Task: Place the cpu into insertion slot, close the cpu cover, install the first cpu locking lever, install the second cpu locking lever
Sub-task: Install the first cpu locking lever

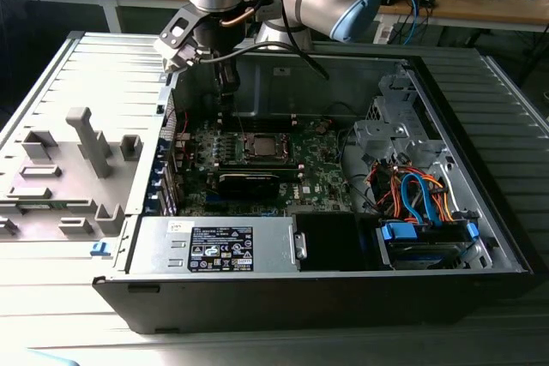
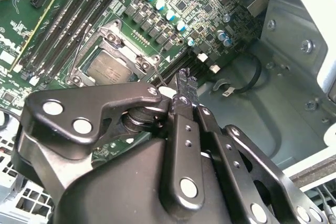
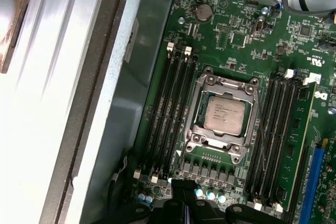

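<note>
Gripper (image 2: 184, 80): fingers pressed together, nothing between them. It hangs low inside the open computer case (image 1: 480, 212), pointing down. In the second wrist view its tip sits over the board's edge, just beside one corner of the socket frame. I cannot tell whether the tip touches anything. My guess is that narrow closed fingers suit pushing on something thin better than picking anything up.

Chip (image 3: 224, 115): lies flat in the socket (image 3: 201, 109), grey top up and square to the opening. It looks seated.

Cover (image 3: 227, 83): the silver frame lies down around the chip, which shows through its window. I judge the cover shut, which would keep the chip from shifting.

Wire lever (image 2: 80, 51): a thin rod beside the frame. I cannot say whether it is hooked down.

Further out, black memory slots (image 3: 170, 114) flank the socket on both sides, and a coin battery (image 3: 203, 11) sits further along the green board (image 3: 241, 40). In the exterior view the power supply (image 1: 214, 246) sits along the near wall. Orange and blue cables (image 1: 412, 195) are bundled toward that view's right, well apart from the socket, so the arm's way down is open.

Writing: the chip's top carries a few lines of print. The board has white lettering and marks. The power supply has a black label with white text and symbols. I leave all of it unread.
</note>
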`<state>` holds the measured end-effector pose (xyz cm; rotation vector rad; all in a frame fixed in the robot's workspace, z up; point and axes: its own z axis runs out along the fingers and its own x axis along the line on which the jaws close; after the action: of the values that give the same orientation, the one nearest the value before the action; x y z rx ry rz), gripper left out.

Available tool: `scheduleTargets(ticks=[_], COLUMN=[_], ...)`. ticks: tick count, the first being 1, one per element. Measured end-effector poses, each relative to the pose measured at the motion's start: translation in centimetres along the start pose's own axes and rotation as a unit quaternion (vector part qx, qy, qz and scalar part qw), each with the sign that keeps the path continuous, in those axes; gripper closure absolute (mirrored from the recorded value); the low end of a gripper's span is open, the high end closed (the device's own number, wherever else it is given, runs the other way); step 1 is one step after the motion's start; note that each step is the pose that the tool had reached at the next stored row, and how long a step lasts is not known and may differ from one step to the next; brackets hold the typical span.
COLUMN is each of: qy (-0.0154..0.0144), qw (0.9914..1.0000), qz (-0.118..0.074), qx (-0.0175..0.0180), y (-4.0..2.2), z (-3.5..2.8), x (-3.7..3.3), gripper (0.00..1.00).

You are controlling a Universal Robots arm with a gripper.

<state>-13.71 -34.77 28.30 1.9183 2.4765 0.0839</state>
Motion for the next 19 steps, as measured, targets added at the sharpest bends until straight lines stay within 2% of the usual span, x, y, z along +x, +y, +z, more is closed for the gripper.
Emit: scheduleTargets(ticks=[19], qy=[0.0002], qw=[0.99998], qz=[-0.007], qx=[0.0002], y=[0.00], z=[0.00], x=[0.00], gripper=[0.89])
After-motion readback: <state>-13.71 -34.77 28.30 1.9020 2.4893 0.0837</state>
